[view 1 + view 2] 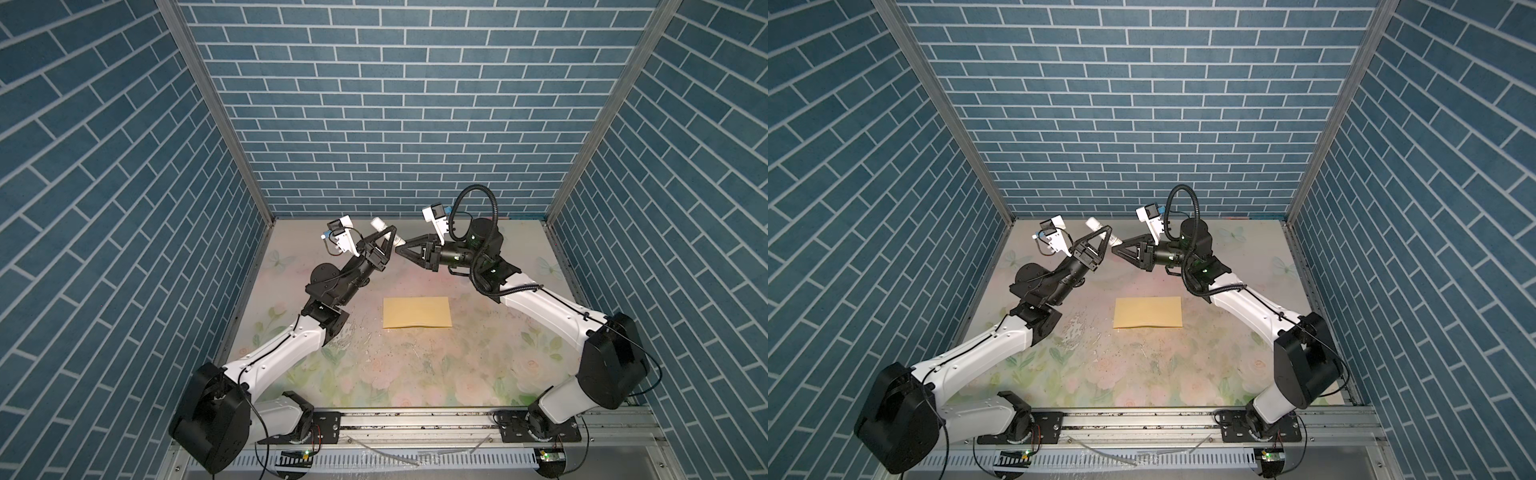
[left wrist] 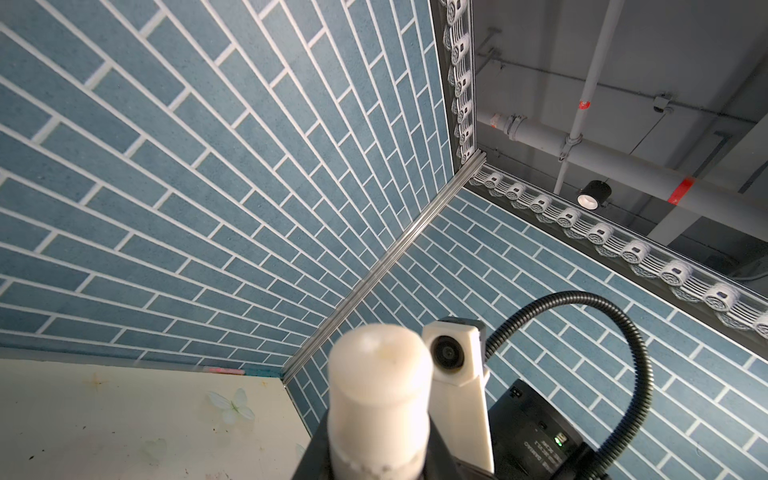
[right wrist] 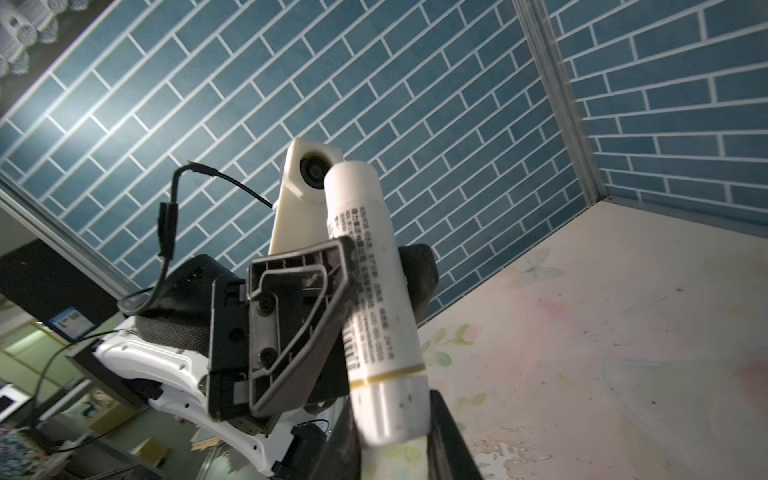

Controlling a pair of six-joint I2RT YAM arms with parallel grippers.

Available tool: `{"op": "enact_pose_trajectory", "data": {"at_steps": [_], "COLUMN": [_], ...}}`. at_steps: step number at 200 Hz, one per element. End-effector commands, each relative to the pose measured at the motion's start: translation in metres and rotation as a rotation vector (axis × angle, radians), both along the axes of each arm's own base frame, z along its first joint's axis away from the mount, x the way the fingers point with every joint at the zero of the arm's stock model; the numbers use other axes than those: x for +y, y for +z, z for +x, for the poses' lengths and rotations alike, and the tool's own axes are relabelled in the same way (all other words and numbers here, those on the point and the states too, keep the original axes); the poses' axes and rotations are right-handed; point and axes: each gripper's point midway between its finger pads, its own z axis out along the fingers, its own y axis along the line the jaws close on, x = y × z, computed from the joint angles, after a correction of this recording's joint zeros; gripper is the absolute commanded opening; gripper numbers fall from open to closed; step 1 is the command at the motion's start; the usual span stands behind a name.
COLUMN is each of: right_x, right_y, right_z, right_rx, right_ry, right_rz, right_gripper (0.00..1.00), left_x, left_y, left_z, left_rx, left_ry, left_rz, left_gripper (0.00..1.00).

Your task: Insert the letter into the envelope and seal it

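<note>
The white glue stick [image 3: 374, 266], bearing a barcode and black print too small to read, is clamped mid-body by the left gripper [image 1: 390, 232] and at its cap by the right gripper [image 1: 400, 248], while the envelope [image 1: 417, 312] lies flat on the floral table [image 1: 457, 365].

The envelope [image 1: 417, 312] [image 1: 1148, 312] was a plain yellow-tan paper rectangle, longer from left to right than from near to far. In both top views it lay flat on the floral table [image 1: 419, 374]. It sat about midway between the table's left and right sides and roughly midway from near to far, with its long edges almost parallel to the table's near edge. Its upper face looked smooth, apart from a faint shallow line sagging across it just inside the near long edge. A thin shadow ran beneath that edge. Whether the flap was stuck down could not be told.
</note>
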Motion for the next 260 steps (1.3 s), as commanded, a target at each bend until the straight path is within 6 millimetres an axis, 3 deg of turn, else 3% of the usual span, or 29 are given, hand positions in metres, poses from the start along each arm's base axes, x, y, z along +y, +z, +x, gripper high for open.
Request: {"op": "enact_pose_trajectory", "data": {"at_steps": [1,42,58,76,101,121,169,219,260], "right_x": [-0.022,-0.03,-0.037,-0.047,-0.058,-0.057,-0.033,-0.017,-0.008], "right_y": [0.08,0.063,0.052,0.043,0.039,0.037,0.022,0.024,0.024], "right_z": [0.019,0.026,0.025,0.02,0.01,0.002,-0.008,-0.009,-0.007], "right_rx": [-0.004,-0.099,-0.21,-0.387,-0.601,-0.7,-0.808,-0.819,-0.818], "right_ry": [-0.063,-0.205,-0.311,-0.446,-0.593,-0.627,-0.606,-0.597,-0.585], "right_rz": [0.191,0.095,-0.001,-0.103,-0.189,-0.23,-0.325,-0.311,-0.313], "right_gripper": [0.05,0.15,0.27,0.48,0.61,0.62,0.62,0.5,0.46], "left_x": [-0.013,-0.007,-0.004,-0.002,0.0,0.0,0.0,0.0,0.0], "left_y": [-0.002,-0.004,-0.005,-0.005,-0.004,-0.004,-0.003,-0.005,-0.005], "left_z": [-0.015,-0.009,-0.007,-0.004,-0.001,0.001,0.001,0.001,0.0], "left_rx": [-0.037,0.013,0.026,0.048,0.06,0.069,0.075,0.078,0.078], "left_ry": [-0.079,-0.049,-0.04,-0.036,-0.033,-0.036,-0.038,-0.038,-0.04], "left_rz": [0.052,0.014,-0.011,-0.037,-0.058,-0.07,-0.08,-0.079,-0.08], "left_gripper": [0.0,0.0,0.0,0.0,0.0,0.0,0.0,0.0,0.0]}}
